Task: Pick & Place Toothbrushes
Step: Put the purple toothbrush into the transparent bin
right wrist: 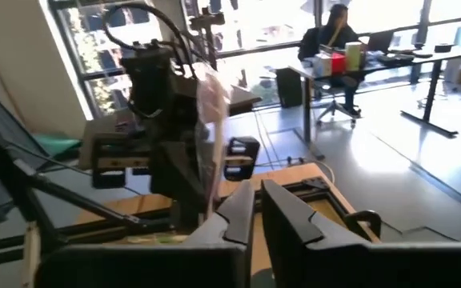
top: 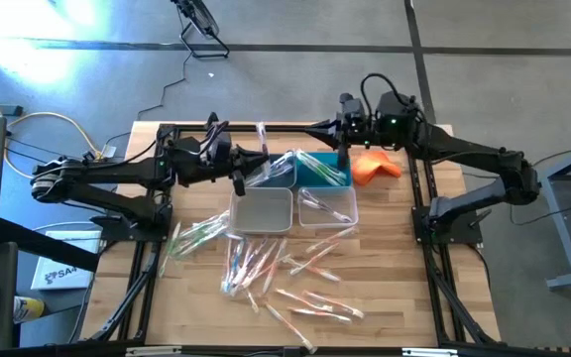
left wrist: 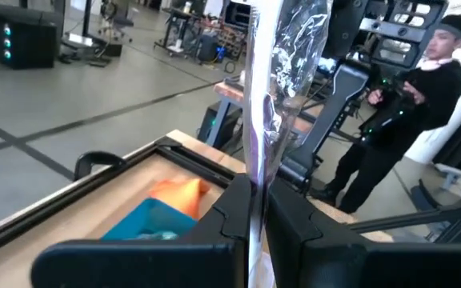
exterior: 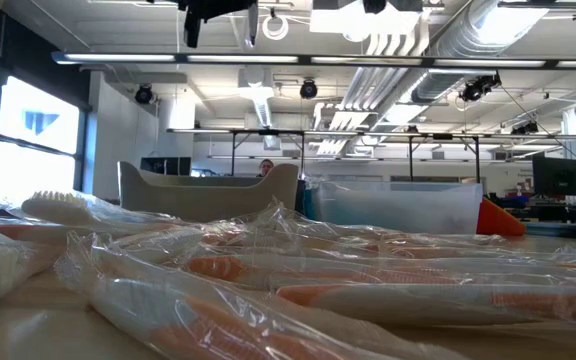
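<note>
Dozens of thin toothbrushes in clear crinkled wrappers [top: 285, 273] lie scattered over the wooden worktop [top: 385, 297], mostly toward six o'clock from the bins, with a smaller green-handled bunch [top: 194, 236] at about eight o'clock. Four small rectangular bins sit together near the worktop's centre: a grey one [top: 261, 210], a clear one [top: 327, 207] just beside it at three o'clock, a blue one [top: 320, 171] at twelve o'clock from the clear one, with brushes inside it, and a dark blue-grey one at twelve o'clock from the grey one, also with brushes inside. An orange cloth [top: 377, 167] lies just beside the blue bin at three o'clock.

The left claw [top: 238, 181] hangs by the dark blue-grey bin, its fingers [left wrist: 214, 220] pinched tight on one wrapped toothbrush [left wrist: 274, 88], which stands upright between them with its crinkled wrapper rising above. The right claw [top: 343, 159] hovers over the blue bin, its fingers [right wrist: 234, 212] drawn narrow with only a slim gap and nothing visibly between them.

In the low view, wrapped pink-red-handled brushes [exterior: 368, 285] fill the foreground. A person in dark clothes [left wrist: 402, 120] stands beyond the worktop.
</note>
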